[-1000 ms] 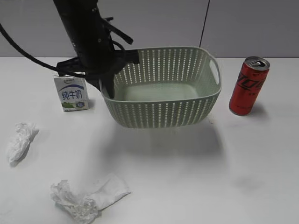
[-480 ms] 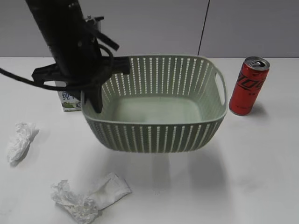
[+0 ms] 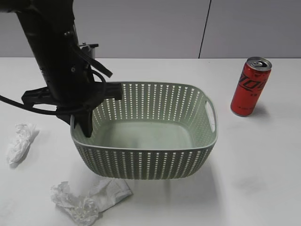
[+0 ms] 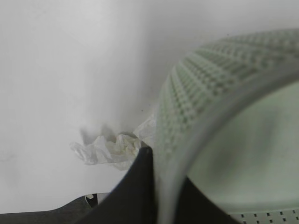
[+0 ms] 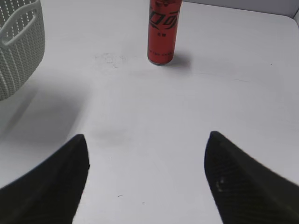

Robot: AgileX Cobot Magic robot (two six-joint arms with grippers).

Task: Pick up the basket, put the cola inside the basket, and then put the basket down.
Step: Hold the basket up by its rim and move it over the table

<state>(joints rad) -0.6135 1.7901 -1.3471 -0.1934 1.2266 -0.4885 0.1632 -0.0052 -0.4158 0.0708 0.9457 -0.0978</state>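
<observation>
The pale sage-green basket hangs above the table at the centre, held by its left rim and empty inside. My left gripper is shut on that rim; in the left wrist view the rim runs between the two dark fingers. The red cola can stands upright at the back right, apart from the basket. In the right wrist view the cola stands ahead of my right gripper, which is open and empty above bare table. The basket's handle end shows at that view's left.
A crumpled tissue lies at the front left, partly under the basket, and shows in the left wrist view. Another crumpled tissue lies at the far left. The table is white, with a grey wall behind.
My left gripper has carried the basket forward and to the left, nearer the camera. The arm now hides the milk carton. The cola has not moved.
</observation>
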